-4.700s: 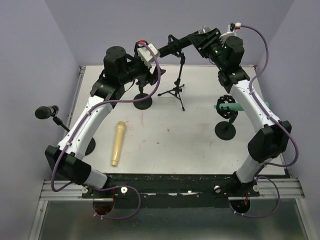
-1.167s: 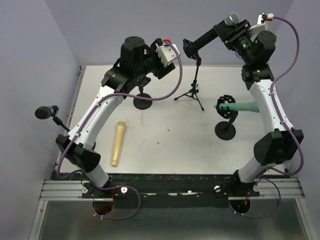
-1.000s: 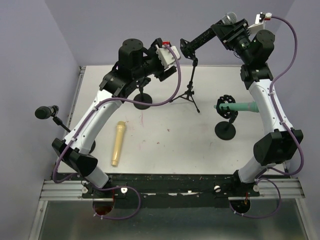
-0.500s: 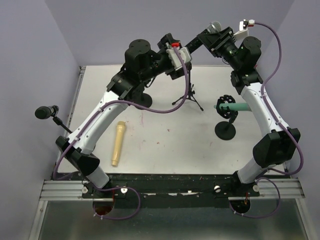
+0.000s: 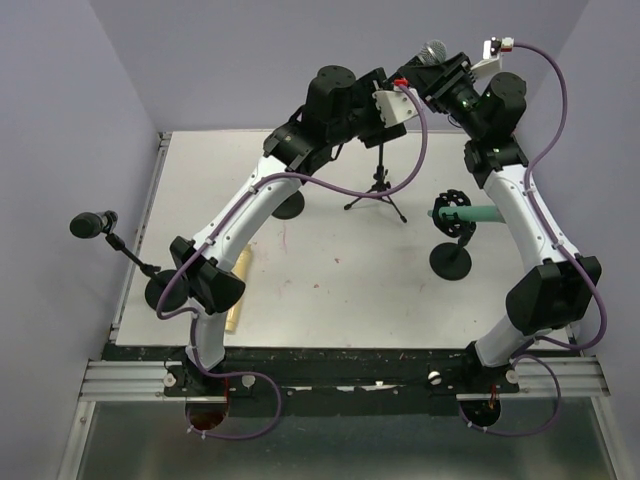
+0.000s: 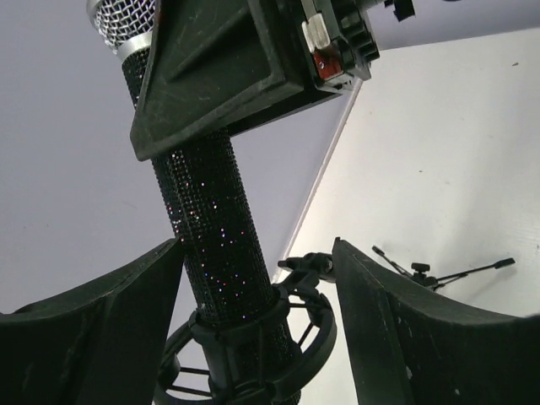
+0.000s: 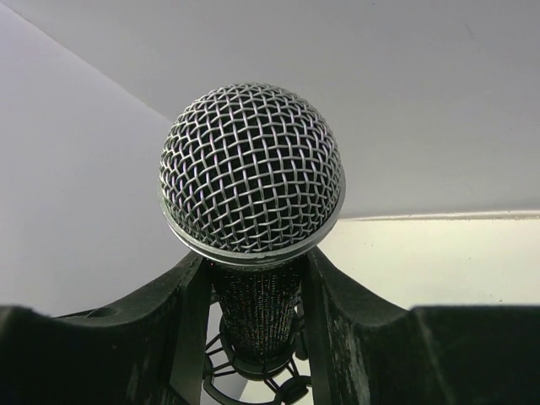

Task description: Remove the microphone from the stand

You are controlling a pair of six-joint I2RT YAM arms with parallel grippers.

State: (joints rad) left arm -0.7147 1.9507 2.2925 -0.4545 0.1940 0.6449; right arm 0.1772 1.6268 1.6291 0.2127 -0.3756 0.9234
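Observation:
The microphone (image 7: 251, 173), with a silver mesh head and a black glittery body, stands high over the back of the table (image 5: 330, 290). My right gripper (image 7: 253, 287) is shut on its body just under the head. The body (image 6: 211, 219) runs down into the stand's ring-shaped shock mount (image 6: 312, 337). My left gripper (image 6: 256, 245) straddles the body just above that ring. The stand's tripod legs (image 5: 378, 190) are on the table below.
A cream microphone (image 5: 233, 320) lies front left, partly under my left arm. A teal microphone (image 5: 485, 213) sits in a round-based stand (image 5: 450, 262) on the right. A black microphone (image 5: 92, 224) hangs on a stand off the left edge. A round base (image 5: 290, 207) stands at the back.
My left arm has swung right and brought its gripper up to the shock mount, close under the right gripper. The right gripper and the microphone have shifted a little right.

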